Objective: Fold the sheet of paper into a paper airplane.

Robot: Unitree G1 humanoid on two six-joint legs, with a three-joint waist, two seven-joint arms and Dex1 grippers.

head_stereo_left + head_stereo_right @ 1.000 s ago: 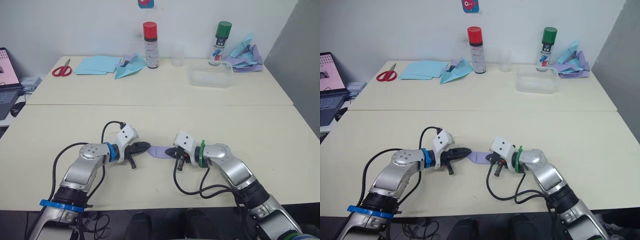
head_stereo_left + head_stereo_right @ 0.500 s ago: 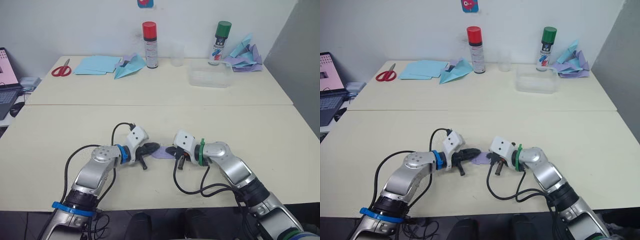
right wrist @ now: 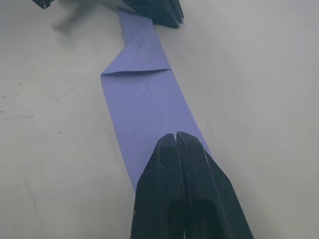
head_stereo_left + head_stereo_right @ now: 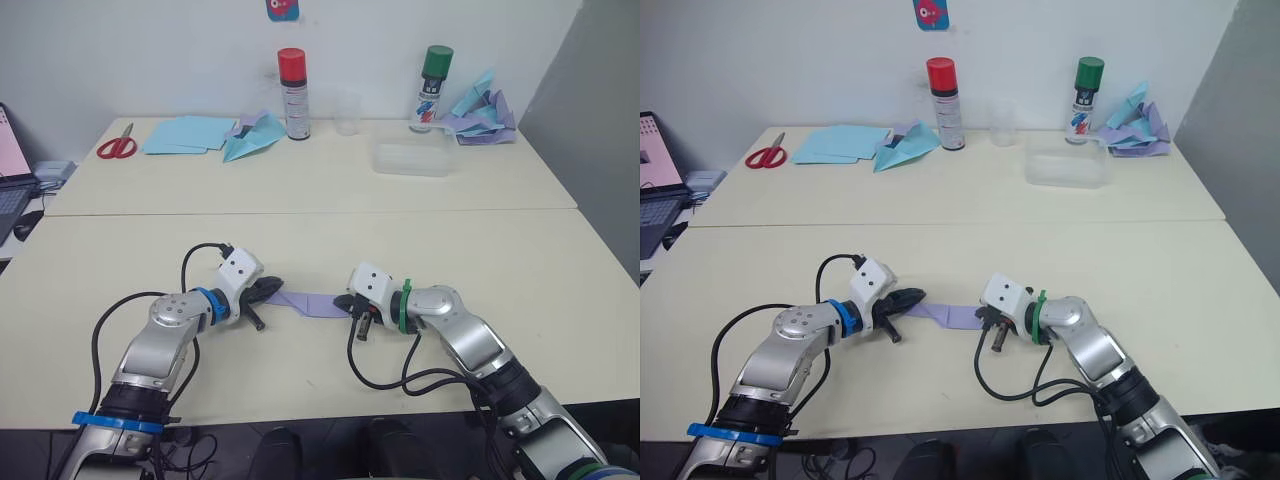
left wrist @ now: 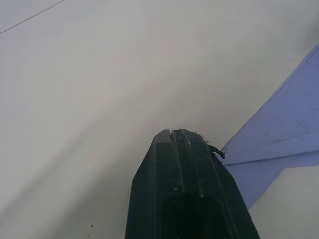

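Your left claw [image 4: 268,291] has drawn back and away from your right claw [image 4: 347,302] since half a second ago, when the two nearly met over the flat folded lavender paper. Now the sheet of paper [image 4: 312,302] lies between them as a long narrow folded strip, flat on the counter [image 4: 560,290].

Both claws have their fingers pressed together. In the right wrist view, your right claw's closed tips [image 3: 175,144] sit on the near end of the strip, pinning or pinching it; which of the two I cannot tell. At the far end from that claw the paper narrows to a folded point, and your left claw sits right at that tip. The left wrist view shows its closed fingers [image 5: 177,144] just beside the pointed corner, touching it at the edge; whether paper is caught between them is hidden.

My reading: your left claw has slid back along the folded body, pressing the fold, so the nose and long centre fold are set. The wings look unformed, and no upright fin shows yet. Keep the right end held down while you work the next crease.
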